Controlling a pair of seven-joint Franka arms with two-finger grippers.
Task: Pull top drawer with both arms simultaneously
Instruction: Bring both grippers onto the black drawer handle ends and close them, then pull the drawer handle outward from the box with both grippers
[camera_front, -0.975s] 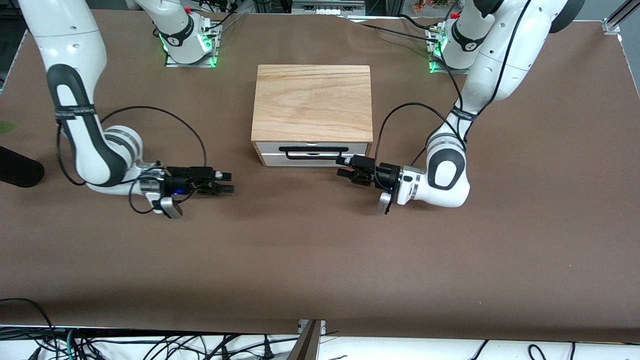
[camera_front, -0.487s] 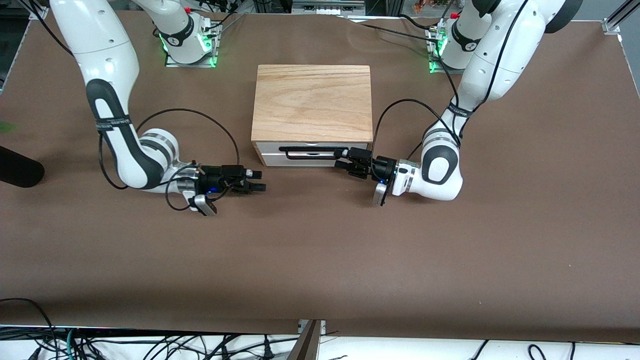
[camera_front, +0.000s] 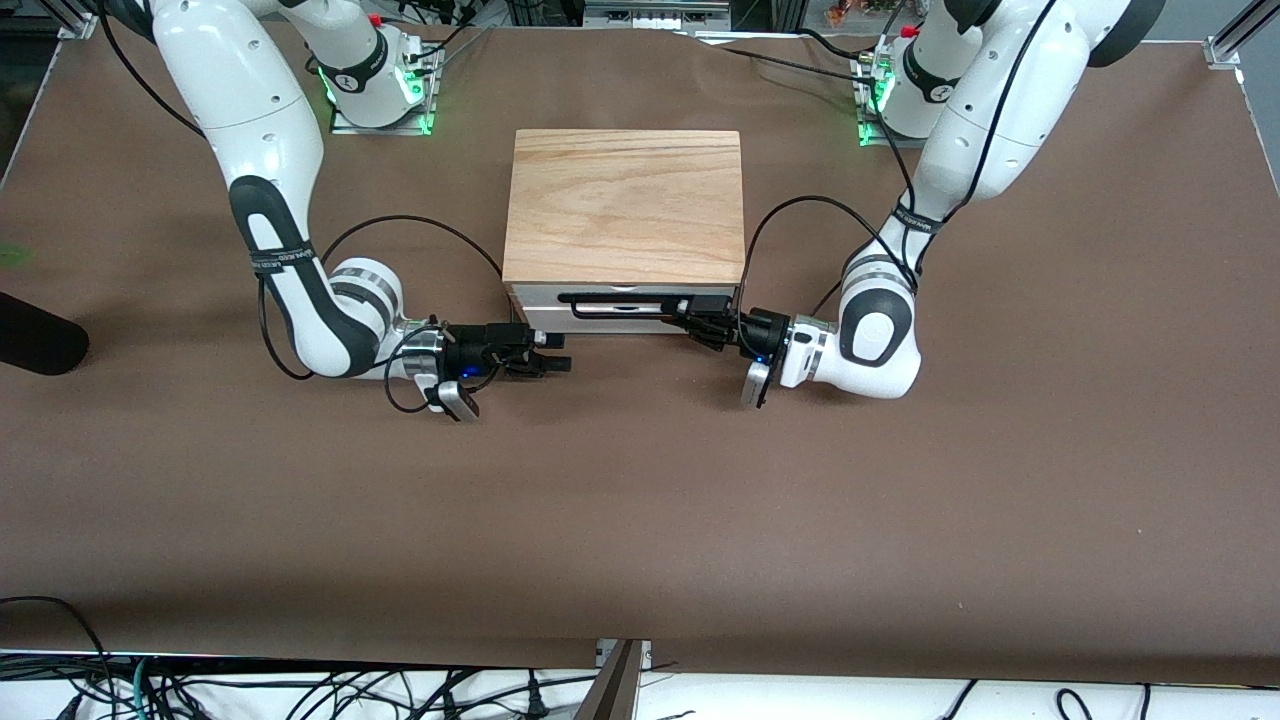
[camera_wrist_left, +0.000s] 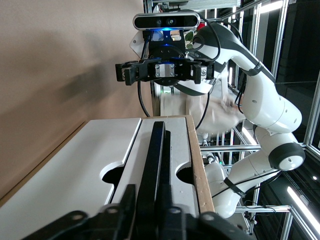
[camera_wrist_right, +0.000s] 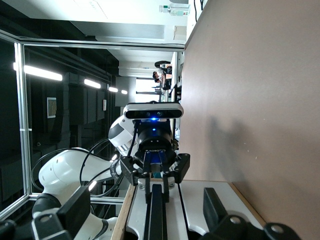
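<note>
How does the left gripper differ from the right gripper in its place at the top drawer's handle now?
The left gripper is at the black handle, at its end toward the left arm. The right gripper has not reached the handle and hangs over the table by the top drawer's corner, fingers open. Both lie level and low, pointing at each other along the drawer's front.

A brown table (camera_front: 640, 500) is seen. The box (camera_front: 626, 205) is topped in pale wood grain; the drawer (camera_front: 600, 318) below is fronted in white and fitted with a black handle (camera_front: 620, 299). Both arms are coloured white with black joint bands and black cables. Green lights (camera_front: 425, 95) are shown at the bases.
</note>
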